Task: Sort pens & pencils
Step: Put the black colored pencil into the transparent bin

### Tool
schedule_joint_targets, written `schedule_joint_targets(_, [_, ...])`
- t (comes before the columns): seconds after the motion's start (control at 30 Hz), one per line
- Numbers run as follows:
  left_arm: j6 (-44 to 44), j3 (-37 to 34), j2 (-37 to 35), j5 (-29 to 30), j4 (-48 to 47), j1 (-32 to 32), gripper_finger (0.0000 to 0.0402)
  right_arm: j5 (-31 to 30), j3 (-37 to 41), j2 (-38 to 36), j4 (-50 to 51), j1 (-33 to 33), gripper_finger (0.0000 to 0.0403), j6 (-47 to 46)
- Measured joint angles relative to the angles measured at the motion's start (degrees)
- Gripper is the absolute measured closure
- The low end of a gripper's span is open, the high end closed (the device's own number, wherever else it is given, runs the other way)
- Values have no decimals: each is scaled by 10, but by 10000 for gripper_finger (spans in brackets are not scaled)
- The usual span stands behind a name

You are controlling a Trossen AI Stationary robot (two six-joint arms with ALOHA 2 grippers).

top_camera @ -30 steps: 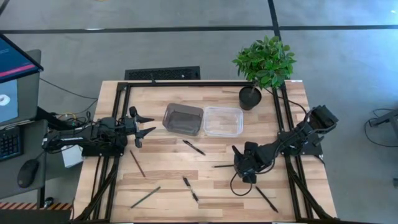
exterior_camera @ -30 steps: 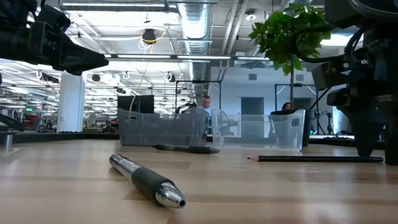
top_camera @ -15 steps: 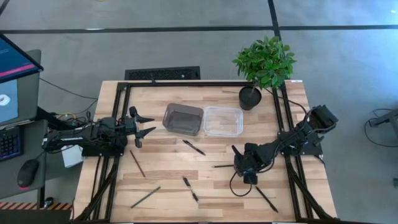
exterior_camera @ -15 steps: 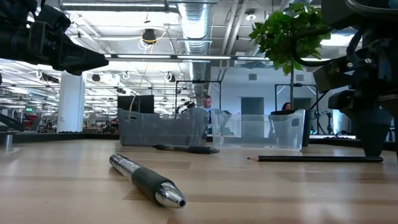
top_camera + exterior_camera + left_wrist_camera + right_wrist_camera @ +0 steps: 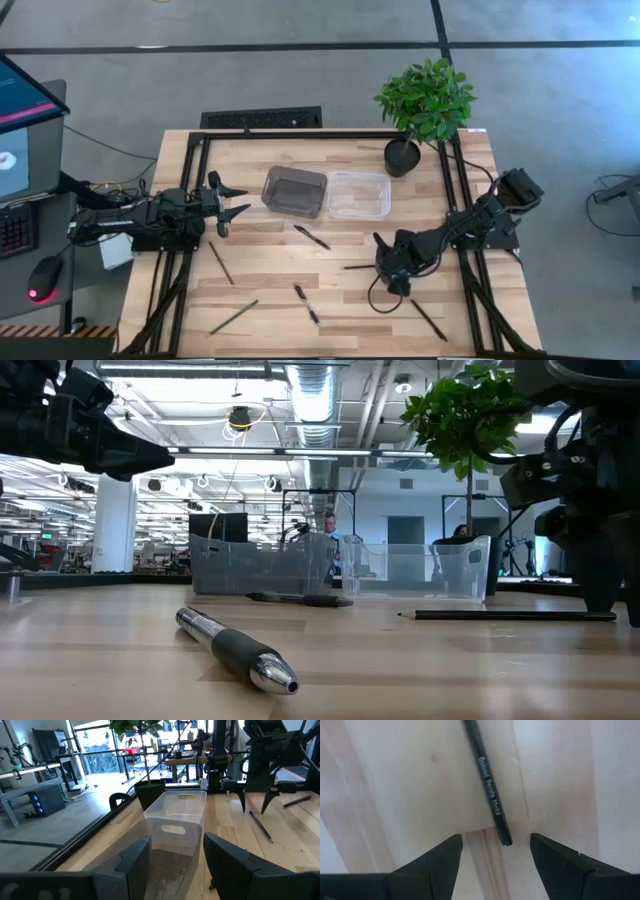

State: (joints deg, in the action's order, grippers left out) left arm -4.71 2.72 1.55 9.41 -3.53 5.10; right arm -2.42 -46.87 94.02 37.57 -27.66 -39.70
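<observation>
- The right gripper (image 5: 385,262) is pointing down at the wooden table (image 5: 260,270), fingers spread apart and holding nothing. In the right wrist view the end of a pencil (image 5: 488,790) is lying between the two fingers (image 5: 440,865), not gripped by them; in the high view this pencil (image 5: 358,266) is running leftward from the gripper.
- The left gripper (image 5: 232,200) is hovering over the table's left edge, fingers parted and empty, aimed toward the bins.
- A dark bin (image 5: 294,191) and a clear bin (image 5: 359,195) are sitting touching, side by side, toward the back of the table; whether either is holding anything is hard to make out.
- One pen (image 5: 311,237) is lying just in front of the dark bin, another pen (image 5: 306,303) nearer the front edge.
- Other thin sticks are lying at the left (image 5: 221,263), front left (image 5: 233,317) and front right (image 5: 428,320).
- A potted plant (image 5: 425,105) is standing at the back right corner.
</observation>
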Motion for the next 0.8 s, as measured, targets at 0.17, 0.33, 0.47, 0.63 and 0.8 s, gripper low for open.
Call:
schedule_joint_targets(0.17, [0, 0, 0, 0, 0, 0, 228, -8, -1, 0, -3, -1, 138, -81])
schedule_joint_targets(0.33, [0, 0, 0, 0, 0, 0, 228, -8, -2, 0, 0, -2, 138, -69])
schedule_joint_targets(0.47, [0, 0, 0, 0, 0, 0, 228, -8, -2, 0, 1, -2, 138, -57])
schedule_joint_targets(0.63, [0, 0, 0, 0, 0, 0, 228, -8, -2, 0, 2, -2, 138, -55])
schedule_joint_targets(0.8, [0, 0, 0, 0, 0, 0, 228, -7, -2, 0, 3, -2, 138, -47])
